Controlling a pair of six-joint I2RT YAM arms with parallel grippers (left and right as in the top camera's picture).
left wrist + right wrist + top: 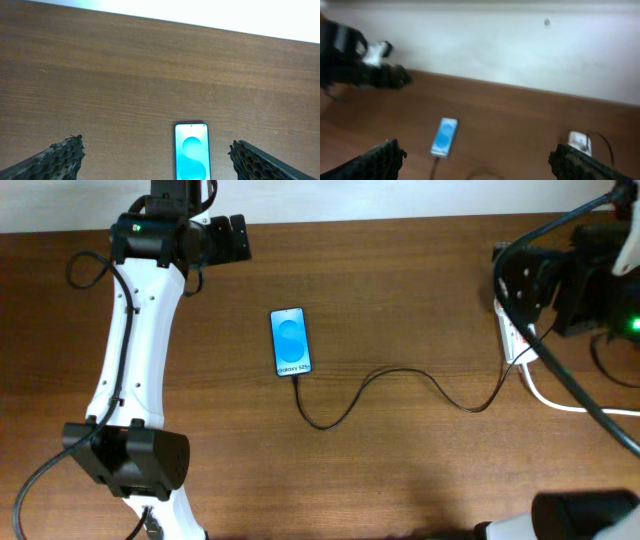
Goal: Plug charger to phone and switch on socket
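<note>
The overhead camera looked straight down on the bench (400, 470) from well above, taking in both arms and the whole working area. The left wrist camera sat low and close, facing along the bench toward its pale far edge, with the left tool (156, 150) framing the bottom corners. The right wrist camera, framed likewise by the right tool (477, 152), sat farther back, blurred, facing the wall (495, 50). All three views shared the phone (290, 341); overhead and right wrist also shared the socket (511, 338).
</note>
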